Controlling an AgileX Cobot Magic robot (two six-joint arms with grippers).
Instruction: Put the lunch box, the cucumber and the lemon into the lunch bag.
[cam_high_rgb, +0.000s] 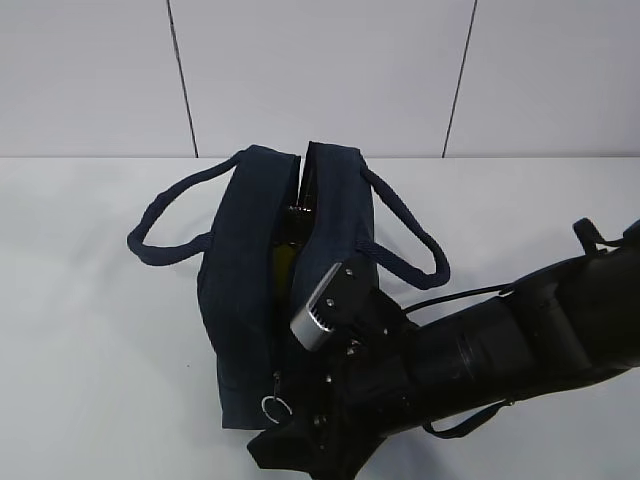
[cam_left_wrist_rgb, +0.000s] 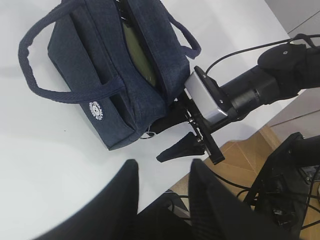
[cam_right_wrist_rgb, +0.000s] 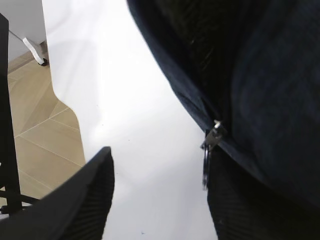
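The navy lunch bag (cam_high_rgb: 250, 260) stands on the white table, its top zipper parted in a narrow slit. An olive-green thing (cam_left_wrist_rgb: 136, 47) shows inside the slit; I cannot tell which item it is. A yellowish patch (cam_high_rgb: 283, 262) also shows there. No lunch box, cucumber or lemon lies on the table. My right gripper (cam_high_rgb: 300, 440) is open at the bag's near end, and the metal ring pull (cam_right_wrist_rgb: 206, 167) hangs against one finger (cam_right_wrist_rgb: 240, 205). My left gripper (cam_left_wrist_rgb: 162, 182) is open and empty, clear of the bag.
The bag's two loop handles (cam_high_rgb: 160, 225) splay out to either side. The table's front edge (cam_left_wrist_rgb: 165, 192) lies close under my left gripper, with wooden floor (cam_right_wrist_rgb: 35, 125) and cables beyond it. The right arm (cam_high_rgb: 520, 330) lies across the table's right side.
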